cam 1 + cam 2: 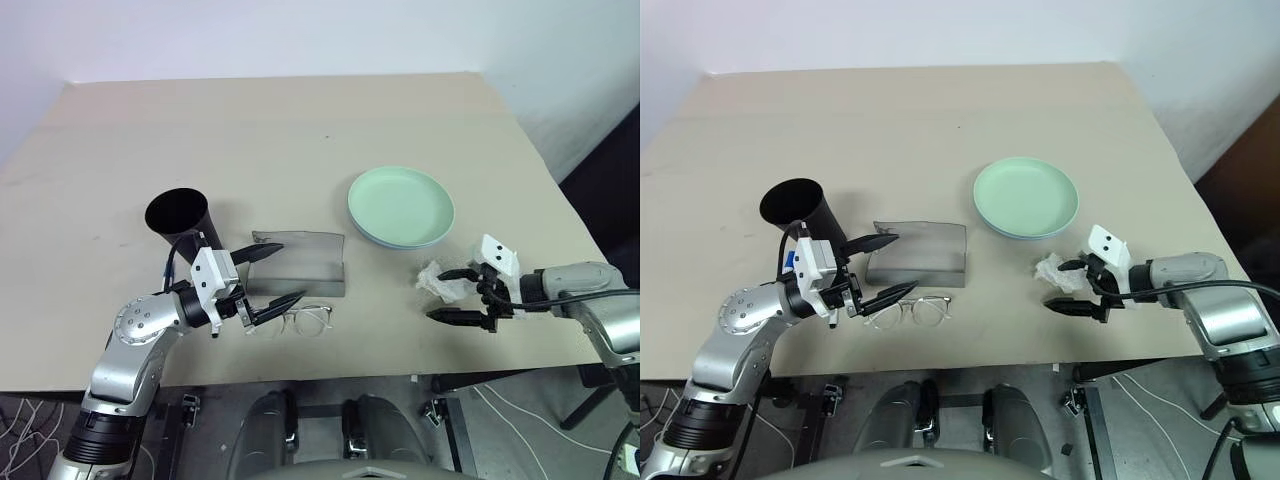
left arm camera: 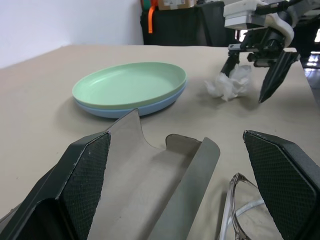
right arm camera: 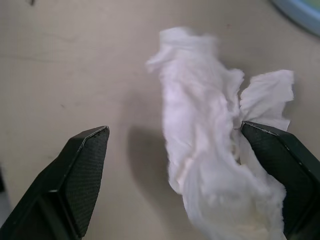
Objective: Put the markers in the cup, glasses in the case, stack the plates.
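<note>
The plates (image 1: 401,207) sit stacked on the beige counter (image 1: 280,130): the pale mint green one lies on top, with the light blue one showing as a thin rim beneath it. Left of the plates the grey case (image 1: 298,262) lies open, its lid raised. The glasses (image 1: 300,320), thin and nearly transparent, lie on the counter just in front of the case. The black cup (image 1: 181,220) stands left of the case, upright, its dark inside not readable, so I cannot tell what it holds. The left gripper (image 1: 272,275) hangs over the case's near left corner, fingers spread wide and holding nothing; it covers part of the case's edge. Near the plates' front right, a crumpled white tissue (image 3: 210,150) lies on the counter; the right gripper (image 1: 452,293) has its fingers apart on either side of it, one finger (image 3: 277,170) just beside the paper, though contact is hard to judge.
</note>
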Controlling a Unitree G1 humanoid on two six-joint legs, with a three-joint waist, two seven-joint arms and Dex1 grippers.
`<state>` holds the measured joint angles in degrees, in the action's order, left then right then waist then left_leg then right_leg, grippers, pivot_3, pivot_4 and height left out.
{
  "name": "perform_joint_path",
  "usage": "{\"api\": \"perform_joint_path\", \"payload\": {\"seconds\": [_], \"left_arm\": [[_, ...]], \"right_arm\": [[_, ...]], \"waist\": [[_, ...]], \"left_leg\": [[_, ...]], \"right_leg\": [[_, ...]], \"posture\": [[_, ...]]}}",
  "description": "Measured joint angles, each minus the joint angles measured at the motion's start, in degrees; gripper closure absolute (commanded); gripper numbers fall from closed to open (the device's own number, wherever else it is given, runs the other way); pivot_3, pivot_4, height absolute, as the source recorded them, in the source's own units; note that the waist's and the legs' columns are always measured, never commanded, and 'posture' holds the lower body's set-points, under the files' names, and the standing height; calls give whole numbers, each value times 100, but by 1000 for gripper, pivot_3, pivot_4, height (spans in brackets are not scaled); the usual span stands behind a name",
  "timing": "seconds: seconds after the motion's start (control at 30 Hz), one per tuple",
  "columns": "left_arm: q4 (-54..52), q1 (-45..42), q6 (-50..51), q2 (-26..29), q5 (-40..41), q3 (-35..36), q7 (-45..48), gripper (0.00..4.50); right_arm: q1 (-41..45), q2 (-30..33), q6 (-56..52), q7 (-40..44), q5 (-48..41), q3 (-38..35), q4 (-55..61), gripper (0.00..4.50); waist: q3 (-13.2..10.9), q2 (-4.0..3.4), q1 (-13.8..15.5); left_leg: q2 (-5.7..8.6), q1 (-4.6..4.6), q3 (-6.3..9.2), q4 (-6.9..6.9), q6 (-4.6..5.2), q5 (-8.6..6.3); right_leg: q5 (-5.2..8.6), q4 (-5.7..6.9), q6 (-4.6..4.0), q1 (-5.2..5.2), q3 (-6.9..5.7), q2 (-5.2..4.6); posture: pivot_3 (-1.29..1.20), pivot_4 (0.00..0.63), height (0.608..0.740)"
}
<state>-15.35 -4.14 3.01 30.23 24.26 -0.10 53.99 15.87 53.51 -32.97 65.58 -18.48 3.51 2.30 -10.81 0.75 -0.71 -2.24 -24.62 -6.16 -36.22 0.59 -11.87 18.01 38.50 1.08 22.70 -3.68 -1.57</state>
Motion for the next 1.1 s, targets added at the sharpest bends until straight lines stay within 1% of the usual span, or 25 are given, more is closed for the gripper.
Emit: {"api": "perform_joint_path", "payload": {"seconds": [0.13,0.37,0.47,0.53,0.63,0.73,0.77,0.87,1.03,1.1], "left_arm": [[0,-1,-3,-5,0,-9,0,40],[0,3,-8,-5,0,-9,0,40],[1,3,-12,-4,-1,-9,-1,40],[4,4,-16,-3,-2,-7,-5,40],[3,9,-15,1,-1,7,-30,40],[-11,12,-12,5,-1,35,-62,40],[-17,20,-9,6,0,46,-73,40],[-76,77,-4,20,2,72,-101,40],[-176,149,18,58,2,122,-200,40],[-271,163,27,61,2,127,-239,40]], "right_arm": [[51,-31,22,-24,16,-5,-97,1964],[120,63,-206,182,-246,-157,-36,4472],[354,62,-278,174,-383,-334,-42,4472],[598,54,-396,171,-591,-587,-85,4472],[1149,18,-646,145,-1008,-998,-196,4472],[1735,-198,-667,-42,-1169,-1195,-460,4472],[2000,-388,-646,-167,-1164,-1209,-691,4472],[2556,-749,-401,-451,-863,-961,-1391,4472],[3366,-1413,349,-1024,200,-170,-2965,4472],[3572,-1635,559,-1186,506,34,-3554,4472]], "waist": [[0,0,7],[0,-1,7],[-1,-1,-10],[-1,-2,-5],[-1,-2,-4],[-1,-1,-10],[-1,-1,-24],[0,-2,-20],[-1,-3,-22],[-1,-3,-6]], "left_leg": [[0,4,0,2,0,0],[0,3,0,2,0,0],[0,4,0,1,0,0],[0,4,0,3,-1,0],[0,3,0,6,-1,0],[-1,4,0,5,-1,0],[-1,4,0,3,-1,0],[0,4,-2,2,-1,0],[0,0,-9,5,0,1],[0,-2,-11,5,0,2]], "right_leg": [[0,0,-1,-3,0,0],[0,0,-1,-2,0,-1],[0,0,-1,-2,1,-1],[0,0,-1,-2,1,0],[0,-1,-2,0,1,-1],[0,-1,-3,-1,1,-1],[0,0,-3,-1,1,-1],[-1,1,-4,0,2,-2],[-1,2,-4,5,2,0],[-1,3,-4,8,3,-1]], "posture": [[0,150,715],[0,150,715],[0,150,715],[0,150,715],[0,150,715],[0,150,715],[0,150,715],[0,150,715],[0,150,715],[0,150,715]]}}
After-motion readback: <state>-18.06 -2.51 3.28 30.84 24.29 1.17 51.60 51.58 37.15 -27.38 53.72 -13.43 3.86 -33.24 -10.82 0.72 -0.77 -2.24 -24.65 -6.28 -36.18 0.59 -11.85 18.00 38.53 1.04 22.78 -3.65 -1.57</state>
